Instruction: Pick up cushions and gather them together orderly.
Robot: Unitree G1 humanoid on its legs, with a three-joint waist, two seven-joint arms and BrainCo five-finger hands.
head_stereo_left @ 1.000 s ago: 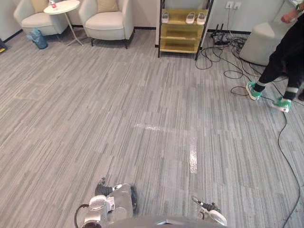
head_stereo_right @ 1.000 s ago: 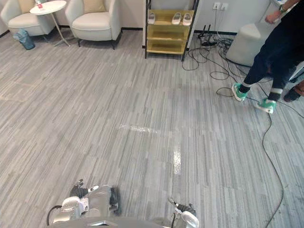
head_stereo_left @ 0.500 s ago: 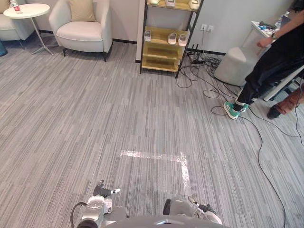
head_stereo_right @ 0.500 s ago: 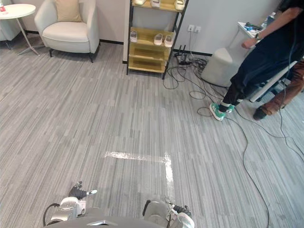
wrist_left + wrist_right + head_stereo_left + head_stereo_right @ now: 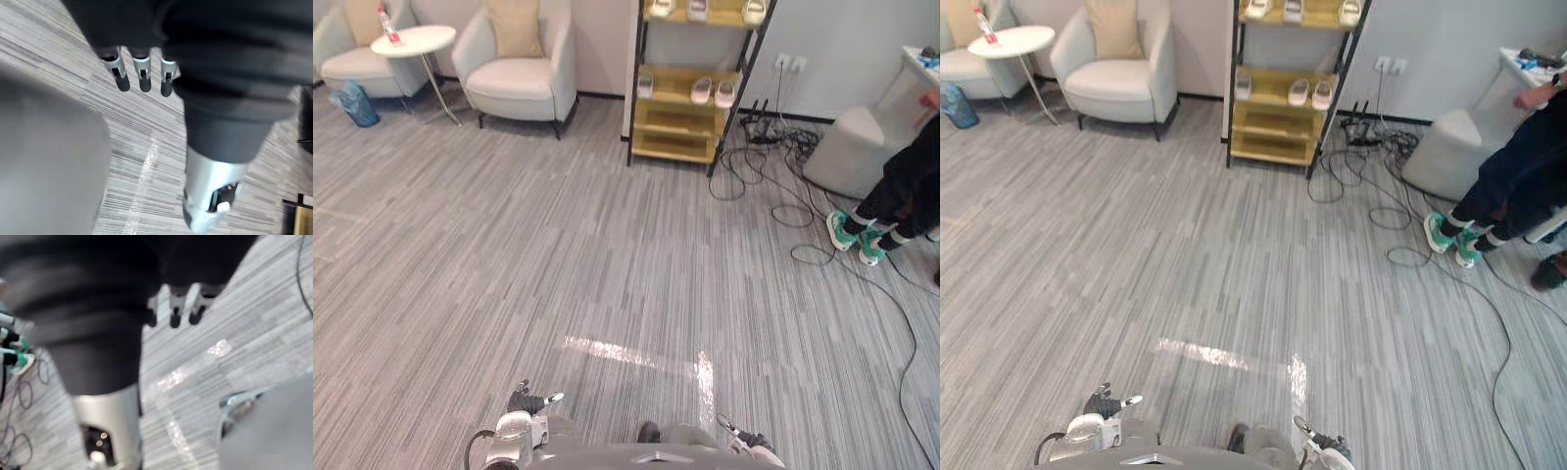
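Two tan cushions sit upright far off at about eleven o'clock, one cushion (image 5: 516, 26) against the back of a white armchair (image 5: 517, 83), another (image 5: 360, 18) on the chair beyond the round table (image 5: 412, 40). Both the left hand (image 5: 142, 73) and right hand (image 5: 180, 308) hang low with fingers straight, holding nothing. I'd judge this the approach; crossing the floor to the chairs comes before any grasp

The grey striped carpet floor (image 5: 558, 255) lies open ahead of both robot hands. Obstacles stand along the far wall: two white armchairs (image 5: 517, 73) flanking a round white side table (image 5: 413, 41), and a yellow-shelved black-framed rack (image 5: 690, 93). To the right, black cables (image 5: 783, 186) trail across the floor beside a person's legs (image 5: 901, 191).
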